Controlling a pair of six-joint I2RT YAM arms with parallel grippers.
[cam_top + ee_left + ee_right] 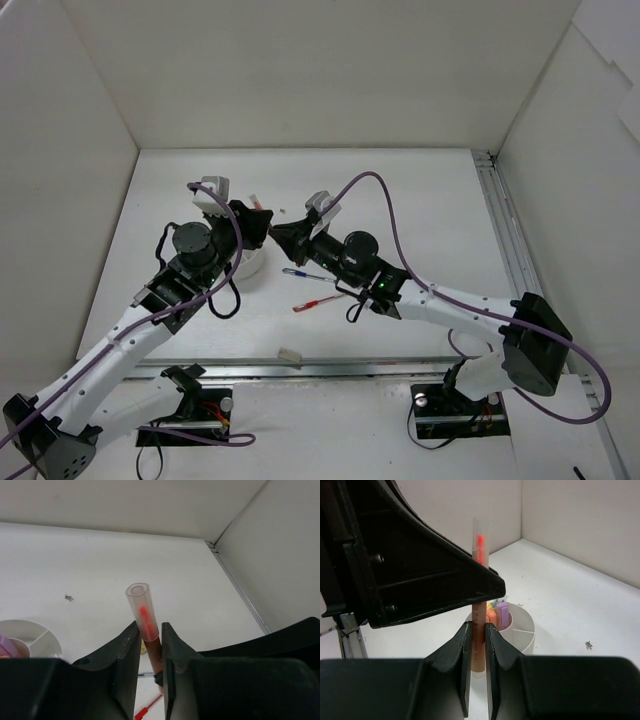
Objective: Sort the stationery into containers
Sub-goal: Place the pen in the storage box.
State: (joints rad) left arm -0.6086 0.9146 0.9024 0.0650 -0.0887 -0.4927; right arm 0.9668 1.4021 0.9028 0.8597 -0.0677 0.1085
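Note:
An orange marker (pixel 478 650) with a clear cap (pixel 140 602) stands upright in the air between both grippers. My right gripper (pixel 477 626) is shut on its lower body. My left gripper (pixel 149 636) is shut on the same marker just below the cap, and its black fingers (pixel 420 580) cross above the right ones. In the top view the two grippers (pixel 262 222) (pixel 277 234) meet over the round white divided cup (pixel 250 266). The cup (pixel 522 627) holds a purple marker (pixel 502 614) and an orange one (pixel 491 616).
A blue pen (pixel 305 274) and a red pen (pixel 315 303) lie on the table right of the cup. A cream eraser (pixel 290 354) sits near the front edge. White walls enclose the table, and a metal rail (pixel 505 240) runs along its right side.

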